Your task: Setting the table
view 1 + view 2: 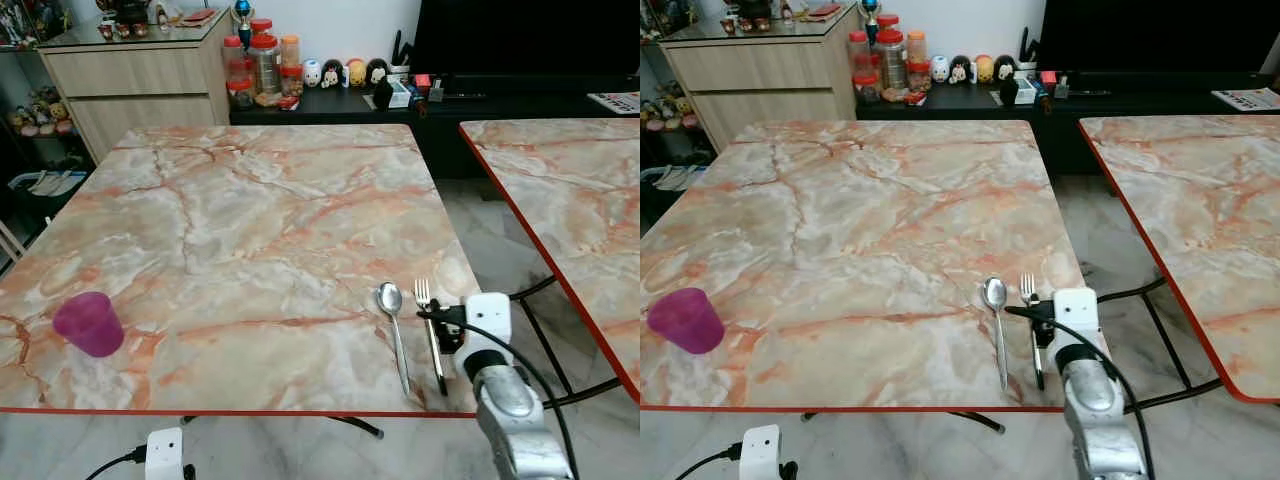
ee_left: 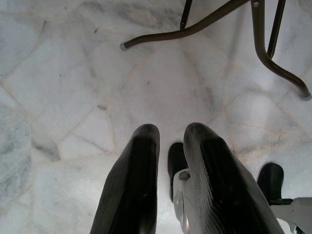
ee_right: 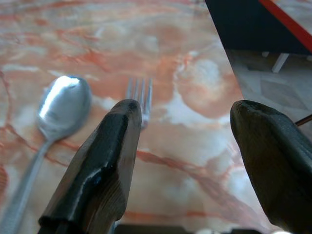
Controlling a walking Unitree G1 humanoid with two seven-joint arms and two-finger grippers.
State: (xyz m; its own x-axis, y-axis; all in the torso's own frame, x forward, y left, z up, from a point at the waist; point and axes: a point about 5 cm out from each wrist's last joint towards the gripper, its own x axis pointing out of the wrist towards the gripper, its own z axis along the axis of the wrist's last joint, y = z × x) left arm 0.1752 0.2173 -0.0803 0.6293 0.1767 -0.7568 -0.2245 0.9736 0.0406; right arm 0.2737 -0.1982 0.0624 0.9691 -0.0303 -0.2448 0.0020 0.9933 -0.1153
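A silver spoon [image 1: 392, 325] and a fork [image 1: 424, 296] lie side by side near the front right corner of the marble table [image 1: 250, 220], handles toward me. A purple cup [image 1: 90, 323] stands upright at the front left. My right gripper [image 3: 183, 109] hovers open low over that corner, partly over the fork [image 3: 139, 92], with nothing between its fingers; the spoon [image 3: 63, 105] lies further left. The fork's handle is partly hidden behind the gripper. My left gripper [image 2: 170, 131] hangs below the table's front edge, slightly open, pointing at the floor.
A second marble table [image 1: 570, 190] stands to the right across a narrow gap of tiled floor. Behind are a low black cabinet [image 1: 340, 100] with jars and figurines and a wooden drawer unit [image 1: 140, 80]. Metal table legs [image 2: 263, 44] cross the floor below.
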